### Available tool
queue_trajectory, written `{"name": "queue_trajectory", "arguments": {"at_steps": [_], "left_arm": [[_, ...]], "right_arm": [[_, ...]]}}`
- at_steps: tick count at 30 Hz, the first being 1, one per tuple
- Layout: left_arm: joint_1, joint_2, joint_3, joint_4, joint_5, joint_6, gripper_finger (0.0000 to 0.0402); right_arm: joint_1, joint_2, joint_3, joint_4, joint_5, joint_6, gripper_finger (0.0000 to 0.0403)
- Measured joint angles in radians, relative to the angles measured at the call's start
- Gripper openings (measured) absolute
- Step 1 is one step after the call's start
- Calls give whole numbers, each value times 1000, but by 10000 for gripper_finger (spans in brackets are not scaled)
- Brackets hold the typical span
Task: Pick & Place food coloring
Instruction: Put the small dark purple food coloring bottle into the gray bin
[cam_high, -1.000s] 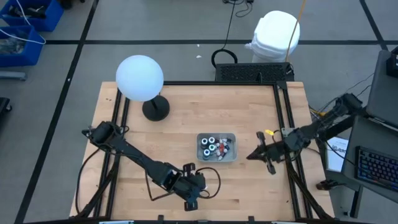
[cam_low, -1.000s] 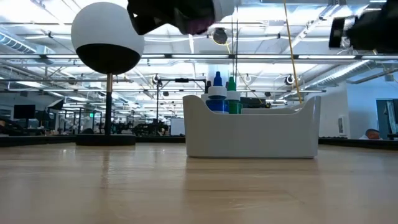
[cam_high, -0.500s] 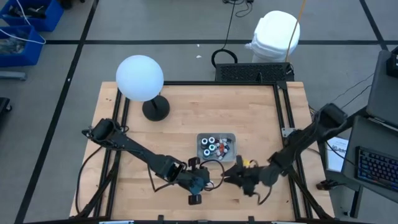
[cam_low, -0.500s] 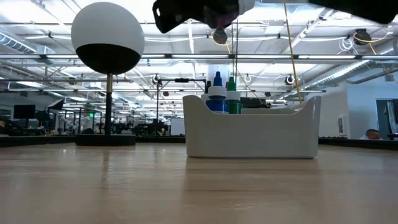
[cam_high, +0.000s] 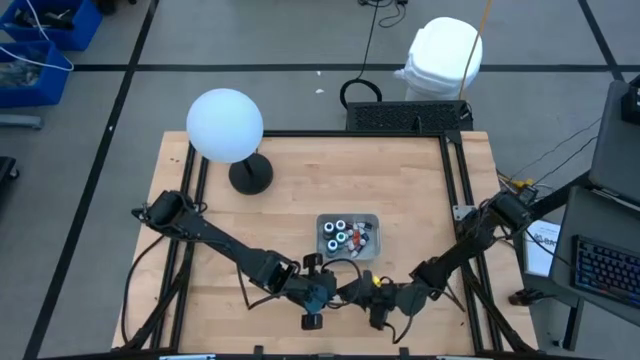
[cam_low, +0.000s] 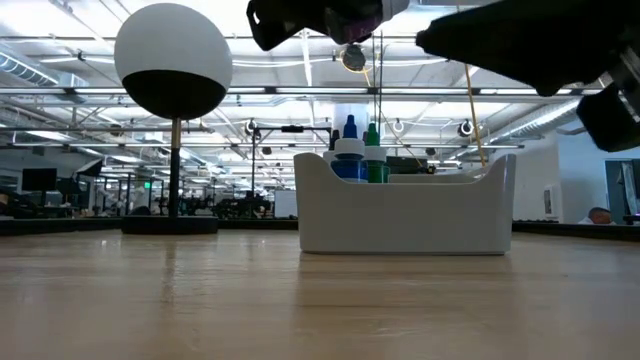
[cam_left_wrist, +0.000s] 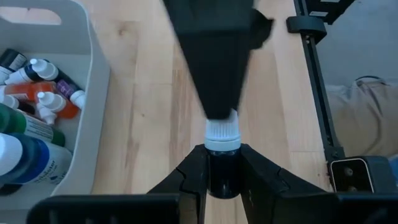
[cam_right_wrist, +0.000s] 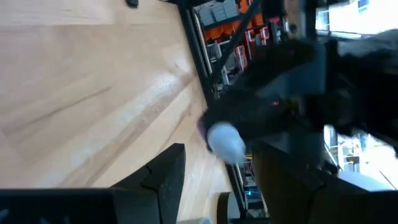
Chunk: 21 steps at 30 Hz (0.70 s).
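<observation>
1. Pale wooden planks make up the table (cam_high: 280, 180) under me, with a white globe lamp (cam_high: 225, 125) standing at its far left part and a grey floor all around.
2. My left arm stretches from the table's left edge diagonally toward the near middle, ending low near the front edge.
3. My left gripper (cam_left_wrist: 222, 163) is clamped on a dark food coloring bottle (cam_left_wrist: 222, 168) with a white ribbed cap, held above the wood.
4. My right arm folds in from the right edge, elbow bent, forearm running toward the left arm's wrist.
5. My right gripper (cam_right_wrist: 214, 165) has its fingers parted, with the white cap of the held bottle just ahead of them; from the left wrist view its dark tip sits right at that cap.
6. Other food coloring bottles (cam_left_wrist: 34, 121) lie crowded in the white tray (cam_high: 371, 250), just beyond both grippers, near the table's middle.
</observation>
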<state>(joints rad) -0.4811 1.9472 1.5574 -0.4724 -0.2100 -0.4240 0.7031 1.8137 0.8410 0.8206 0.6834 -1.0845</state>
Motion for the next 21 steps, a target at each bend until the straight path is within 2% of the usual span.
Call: {"name": "queue_trajectory", "arguments": {"at_steps": [12,21], "left_arm": [[9,0,0,2,0,0,74],[13,0,0,-3,4,1,74]], "right_arm": [[-22,25,19,5,-7,-11,144],[-30,24,19,6,-8,1,75]]}}
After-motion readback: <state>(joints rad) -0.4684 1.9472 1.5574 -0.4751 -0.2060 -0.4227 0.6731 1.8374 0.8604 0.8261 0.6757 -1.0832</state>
